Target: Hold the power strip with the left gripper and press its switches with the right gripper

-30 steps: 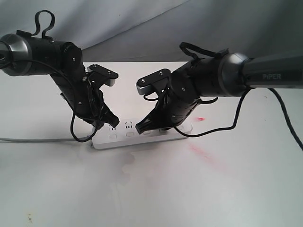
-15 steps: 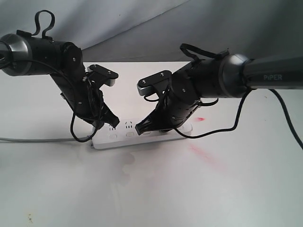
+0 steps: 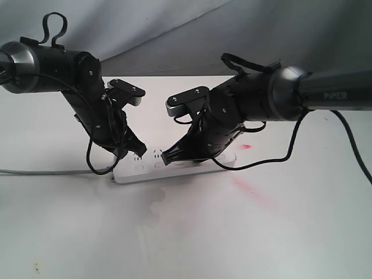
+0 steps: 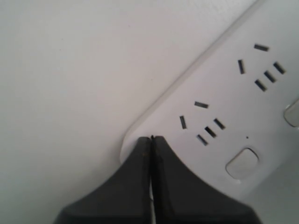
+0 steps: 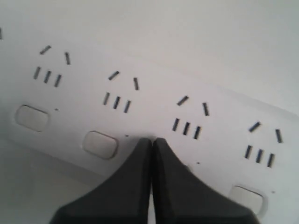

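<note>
The white power strip (image 3: 152,170) lies flat on the white table, its thin grey cord (image 3: 46,172) running off to the left. My left gripper (image 3: 135,149) is shut, and its joined tips (image 4: 152,138) rest on top of the strip's rounded end (image 4: 233,88), beside one switch (image 4: 242,163). My right gripper (image 3: 168,158), on the arm lettered PIPER, is also shut. Its tips (image 5: 152,140) are just above the strip (image 5: 154,100), over the row of switches, between one button (image 5: 100,143) and another (image 5: 247,198). Any switch right under the fingers is hidden.
Red smears (image 3: 250,192) mark the table to the right of the strip and near its right end (image 3: 247,146). A grey cloth backdrop (image 3: 174,29) rises behind the table. Black cables loop from both arms close to the strip.
My right gripper has moved a little to the left along the strip's row of switches, staying shut. The left gripper and the strip have not moved.
</note>
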You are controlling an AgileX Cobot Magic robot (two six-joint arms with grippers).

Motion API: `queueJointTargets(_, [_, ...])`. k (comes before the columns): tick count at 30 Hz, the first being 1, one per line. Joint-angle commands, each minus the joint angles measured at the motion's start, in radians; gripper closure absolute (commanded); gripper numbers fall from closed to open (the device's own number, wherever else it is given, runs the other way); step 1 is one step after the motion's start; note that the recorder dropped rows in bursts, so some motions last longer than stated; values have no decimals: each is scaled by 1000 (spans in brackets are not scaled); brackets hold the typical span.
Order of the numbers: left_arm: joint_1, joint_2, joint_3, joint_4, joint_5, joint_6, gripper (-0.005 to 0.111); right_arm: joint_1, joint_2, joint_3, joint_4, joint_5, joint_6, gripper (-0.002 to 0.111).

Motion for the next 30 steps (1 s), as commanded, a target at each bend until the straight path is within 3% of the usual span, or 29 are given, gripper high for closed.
queueJointTargets(1, [-5, 16, 2, 8, -11, -13, 107, 28, -7, 7, 37, -57, -18, 108])
queueJointTargets(16, [-5, 16, 2, 8, -6, -13, 107, 42, 18, 3, 38, -76, -18, 108])
queueJointTargets(30, [-5, 16, 2, 8, 13, -13, 107, 42, 63, 3, 41, 15, -10, 108])
